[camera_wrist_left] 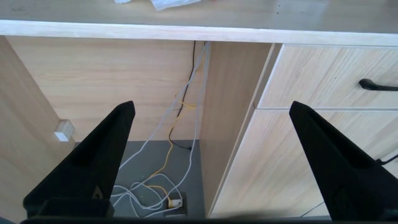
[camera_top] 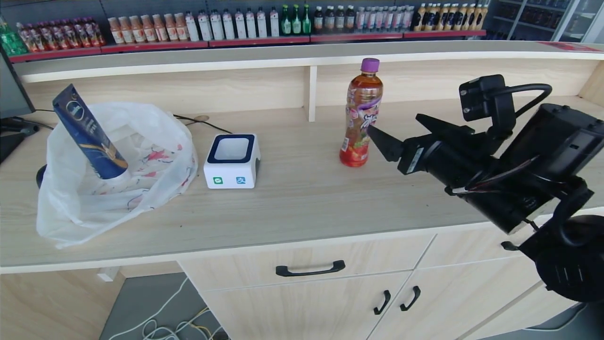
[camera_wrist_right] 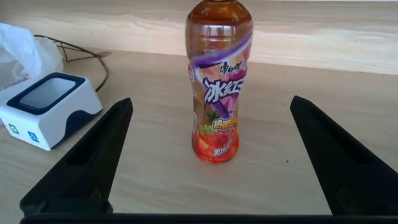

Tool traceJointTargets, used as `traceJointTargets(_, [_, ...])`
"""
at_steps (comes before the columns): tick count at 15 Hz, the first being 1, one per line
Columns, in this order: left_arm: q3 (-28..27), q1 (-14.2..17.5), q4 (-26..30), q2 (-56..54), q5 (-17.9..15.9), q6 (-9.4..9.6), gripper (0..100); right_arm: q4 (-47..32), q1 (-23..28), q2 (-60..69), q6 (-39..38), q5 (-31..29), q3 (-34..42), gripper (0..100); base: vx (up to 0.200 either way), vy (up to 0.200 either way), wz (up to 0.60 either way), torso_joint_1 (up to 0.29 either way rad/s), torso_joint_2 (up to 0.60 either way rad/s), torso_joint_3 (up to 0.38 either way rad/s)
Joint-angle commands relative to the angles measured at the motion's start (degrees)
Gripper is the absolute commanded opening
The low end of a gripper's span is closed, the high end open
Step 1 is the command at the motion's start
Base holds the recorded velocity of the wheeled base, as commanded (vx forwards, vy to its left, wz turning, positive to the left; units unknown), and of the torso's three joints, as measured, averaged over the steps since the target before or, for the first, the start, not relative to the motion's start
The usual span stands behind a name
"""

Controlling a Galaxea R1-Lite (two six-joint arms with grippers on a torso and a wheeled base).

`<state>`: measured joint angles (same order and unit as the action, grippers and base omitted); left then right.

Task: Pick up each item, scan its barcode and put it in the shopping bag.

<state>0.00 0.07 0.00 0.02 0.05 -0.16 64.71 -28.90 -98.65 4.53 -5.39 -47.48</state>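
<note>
One bottle (camera_top: 361,113), one scanner (camera_top: 232,160), one bag (camera_top: 163,137) holding one blue tube (camera_top: 89,134). Right gripper (camera_top: 394,123) spread near bottle; left gripper (camera_wrist_left: 211,107) spread.

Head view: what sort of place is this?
Likely a shop checkout: a white box-shaped barcode scanner on a pale wooden counter, a white plastic shopping bag, and red-edged shelves of bottled drinks.

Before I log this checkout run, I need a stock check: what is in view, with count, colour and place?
scanner: one, white with dark-blue rim, middle of the counter.
bottle: one, red-brown drink, purple cap, upright right of the scanner.
shopping bag: one, white plastic, counter's left.
tube: one, dark blue, leaning out of the shopping bag.
shelf bottles: many, mixed colours, back wall.
drawer handles: three, black, below the counter.
right gripper: one, black, open, near the bottle.
left gripper: one, black, open, in front of the counter edge.
</note>
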Motion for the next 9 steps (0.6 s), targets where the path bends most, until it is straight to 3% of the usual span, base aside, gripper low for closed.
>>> traceJointTargets(1, [0.0,0.01,0.0,-0.02,-0.05,-0.02,100,-1.25,1.13,-3.92,-0.05,-0.06,-4.81,100,0.0,0.0,0.0,0.0,0.0,0.0])
traceJointTargets(9, [0.0,0.01,0.0,-0.02,-0.05,-0.02,100,-1.34,1.13,-11.83,0.12,0.11,-13.6,100,0.0,0.0,0.0,0.0,0.0,0.0])
